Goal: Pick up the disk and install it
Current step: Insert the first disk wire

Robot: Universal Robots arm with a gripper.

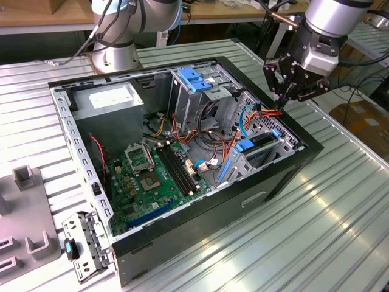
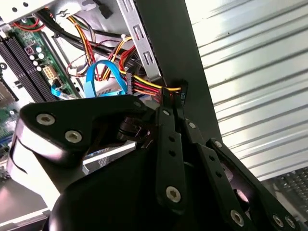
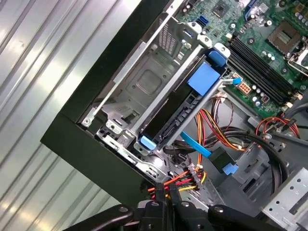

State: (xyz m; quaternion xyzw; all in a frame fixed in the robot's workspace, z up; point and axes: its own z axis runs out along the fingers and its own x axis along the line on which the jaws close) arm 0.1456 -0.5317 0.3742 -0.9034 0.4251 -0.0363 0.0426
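**Gripper pinched on the power cable at the case's edge, disk seated in its cage**

The gripper hangs over the far-right rim of the open computer case in the exterior view. Its fingers are drawn narrow, nearly together, and their tips close on the connector end of a bundle of red, yellow and black wires, right beside the case's black wall. The first wrist view shows the same fingertips meeting that bundle.

Just beside the gripper, toward the exterior view's left and nearer, the disk sits inside the grey metal drive cage, its dark body framed by blue rails; in the exterior view it lies at the case's right end.

Farther left lies the green motherboard, with the grey power supply at the far-left corner. A light-blue latch plate stands at the far side. The case rests on a ribbed metal table.
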